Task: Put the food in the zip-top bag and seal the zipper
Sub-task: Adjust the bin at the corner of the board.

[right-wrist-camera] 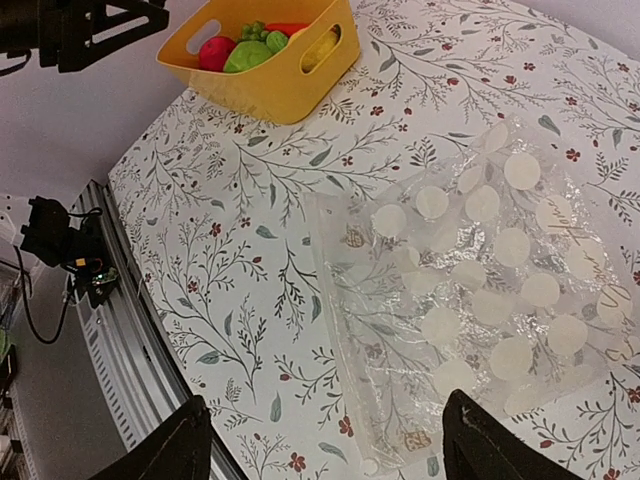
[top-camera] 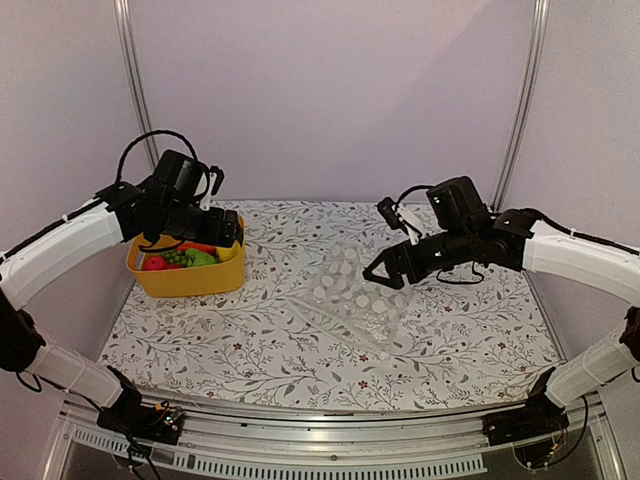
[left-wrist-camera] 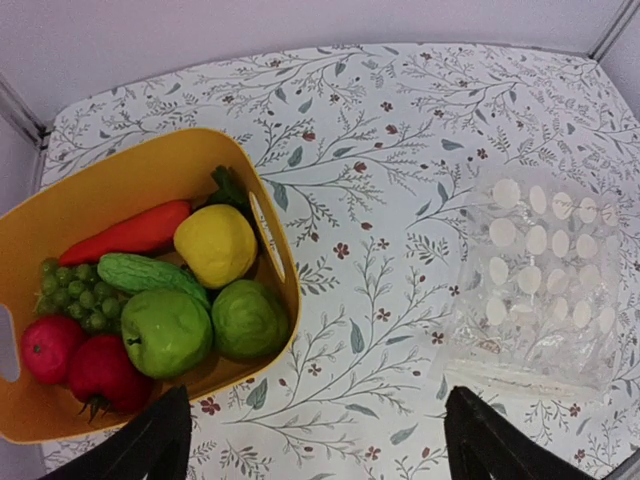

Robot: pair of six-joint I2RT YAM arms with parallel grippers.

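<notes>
The food lies in a yellow tub (top-camera: 188,270): an orange-red carrot (left-wrist-camera: 130,232), a yellow lemon-like piece (left-wrist-camera: 215,243), a green cucumber (left-wrist-camera: 150,275), a green bumpy cluster (left-wrist-camera: 75,295), two round green pieces (left-wrist-camera: 165,330) and red pieces (left-wrist-camera: 100,375). The clear dotted zip-top bag (top-camera: 355,300) lies flat and empty on the table's middle, also in the right wrist view (right-wrist-camera: 480,290). Its zipper strip (right-wrist-camera: 345,330) runs along its near edge. My left gripper (left-wrist-camera: 315,450) is open and empty, hovering over the tub's right rim. My right gripper (right-wrist-camera: 325,450) is open and empty above the bag's mouth edge.
The table has a floral cloth (top-camera: 250,340). White walls and metal posts (top-camera: 135,90) close the back and sides. A metal rail with cables (right-wrist-camera: 100,330) runs along the near edge. The tub (right-wrist-camera: 265,60) stands at the far left.
</notes>
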